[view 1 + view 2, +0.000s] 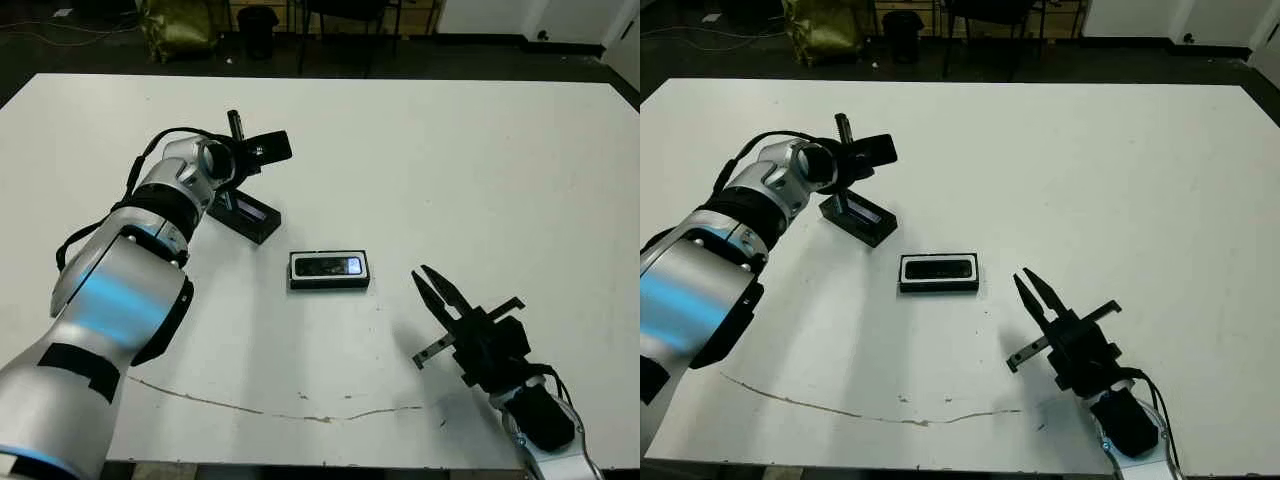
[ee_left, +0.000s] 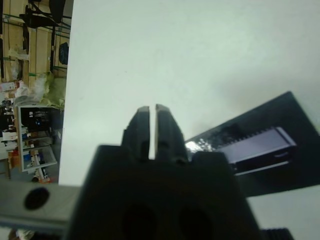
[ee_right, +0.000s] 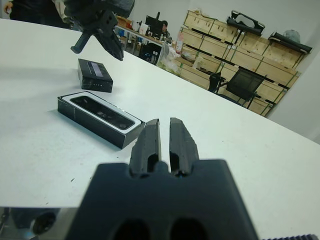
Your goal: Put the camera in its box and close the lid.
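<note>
From the head views, the camera (image 1: 329, 266) is lying inside its box (image 1: 329, 284) near the middle of the white bench (image 1: 450, 170), its pale bluish patch showing toward the 3 o'clock end. The lid (image 1: 246, 215) is resting on the bench at about 10 o'clock from the box, apart from it, grey strip facing up. The left gripper (image 1: 236, 124) is hanging just above the lid's far end, holding nothing. The right gripper (image 1: 432, 285) is sitting at roughly 4 o'clock from the box, near it but clear of it, its fingers close together and empty.

In the left wrist view, the left gripper's fingers (image 2: 142, 126) are standing nearly closed, only a thin slit between them, nothing gripped. The lid (image 2: 260, 145) is lying just beside them on the bench.

In the right wrist view, the right gripper's fingers (image 3: 149, 142) are narrowly parted and empty. The box (image 3: 100, 119) with the camera inside is lying just beyond them, the lid (image 3: 94, 74) farther off, and the left gripper (image 3: 100, 27) is hovering above the lid.
</note>
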You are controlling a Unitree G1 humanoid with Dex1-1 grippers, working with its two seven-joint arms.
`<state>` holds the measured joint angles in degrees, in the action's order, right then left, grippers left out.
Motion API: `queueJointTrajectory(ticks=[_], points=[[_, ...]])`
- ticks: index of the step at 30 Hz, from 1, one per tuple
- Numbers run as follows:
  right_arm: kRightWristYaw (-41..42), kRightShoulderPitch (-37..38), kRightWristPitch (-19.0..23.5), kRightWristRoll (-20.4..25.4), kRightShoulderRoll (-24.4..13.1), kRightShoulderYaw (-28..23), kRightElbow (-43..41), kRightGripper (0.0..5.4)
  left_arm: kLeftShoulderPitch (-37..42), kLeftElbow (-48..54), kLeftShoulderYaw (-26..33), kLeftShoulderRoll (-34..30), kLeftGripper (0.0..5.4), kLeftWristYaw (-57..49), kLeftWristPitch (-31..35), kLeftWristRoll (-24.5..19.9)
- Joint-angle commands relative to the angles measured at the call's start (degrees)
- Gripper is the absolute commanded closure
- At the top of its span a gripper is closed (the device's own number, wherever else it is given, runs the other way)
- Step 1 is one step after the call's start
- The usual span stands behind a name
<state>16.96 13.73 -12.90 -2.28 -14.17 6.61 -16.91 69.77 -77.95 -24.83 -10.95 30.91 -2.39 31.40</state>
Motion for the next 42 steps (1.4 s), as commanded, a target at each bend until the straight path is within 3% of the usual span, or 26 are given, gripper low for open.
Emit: queueJointTrajectory(ticks=[1, 28, 32, 35, 42], points=[[-0.31, 0.49, -0.38, 0.2, -0.16, -0.65, 0.94, 5.36, -2.07, -0.94, 0.21, 0.44, 5.4, 0.68, 0.28, 0.14], [-1.78, 3.21, 2.82, 0.23, 0.91, -0.59, -2.68, 5.36, -3.15, -1.2, 0.08, 0.92, 5.4, 2.8, 0.91, 1.46], [-1.91, 2.92, 1.74, -0.16, 1.04, -0.37, -1.78, 5.36, -3.38, -1.25, -0.45, 0.44, 5.4, 3.54, 0.44, 2.06], [-2.32, 3.36, 4.97, -1.45, 0.96, -0.12, -3.85, 5.36, -3.46, -1.28, -1.36, 0.2, 5.4, 3.96, 0.5, 2.98], [-2.18, 3.95, 6.39, -1.8, 0.88, -0.17, -5.43, 5.36, -4.22, -1.22, -2.16, -0.14, 5.4, 7.01, -0.53, 3.49]])
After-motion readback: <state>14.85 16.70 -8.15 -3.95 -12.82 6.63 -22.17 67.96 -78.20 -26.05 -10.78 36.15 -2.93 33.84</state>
